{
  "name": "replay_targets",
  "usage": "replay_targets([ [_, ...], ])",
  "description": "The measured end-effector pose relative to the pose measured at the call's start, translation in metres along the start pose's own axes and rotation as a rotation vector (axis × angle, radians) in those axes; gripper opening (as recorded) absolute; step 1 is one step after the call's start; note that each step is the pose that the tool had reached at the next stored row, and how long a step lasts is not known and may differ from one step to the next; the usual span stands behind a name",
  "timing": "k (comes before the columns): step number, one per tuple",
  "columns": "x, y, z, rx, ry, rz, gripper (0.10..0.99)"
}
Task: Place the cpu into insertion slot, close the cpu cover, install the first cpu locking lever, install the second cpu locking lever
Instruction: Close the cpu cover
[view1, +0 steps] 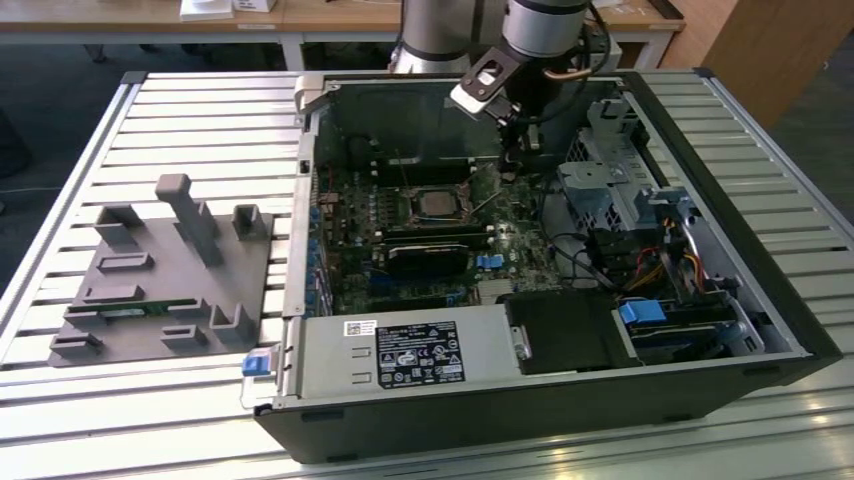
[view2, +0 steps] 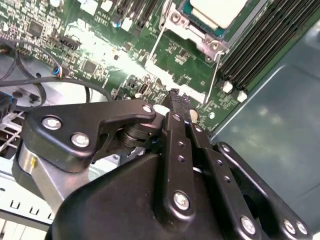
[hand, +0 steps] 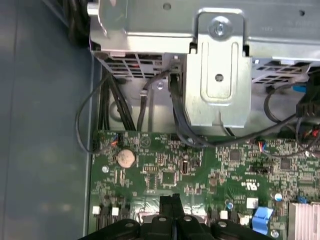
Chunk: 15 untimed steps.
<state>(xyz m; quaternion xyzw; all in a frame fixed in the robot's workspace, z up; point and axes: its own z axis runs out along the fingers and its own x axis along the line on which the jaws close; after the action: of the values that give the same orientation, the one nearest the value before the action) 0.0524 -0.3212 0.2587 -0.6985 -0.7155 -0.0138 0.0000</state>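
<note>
The cpu lies flat in the insertion slot in the middle of the green board, its silvery top showing in the second wrist view. The cpu cover frames the chip's edges. Two thin wire levers stick out from the socket toward my gripper. One looks slanted upward beside the socket on the exterior view's right. My gripper hangs inside the case just beyond that lever. Its black fingers are shut with nothing seen between them, and the tips hover over the board.
A grey fixture block with pegs sits on the slatted table at the exterior view's left. Inside the case are a black finned card, memory slots, a metal drive cage, cables and the power supply.
</note>
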Motion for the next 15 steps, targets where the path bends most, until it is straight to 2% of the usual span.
replay_targets([
  [6,0.0010,0.0068,0.0031,0.003,0.0001,0.000,0.106],
  [15,0.0009,0.0066,0.0150,0.004,-0.0001,0.000,0.106],
])
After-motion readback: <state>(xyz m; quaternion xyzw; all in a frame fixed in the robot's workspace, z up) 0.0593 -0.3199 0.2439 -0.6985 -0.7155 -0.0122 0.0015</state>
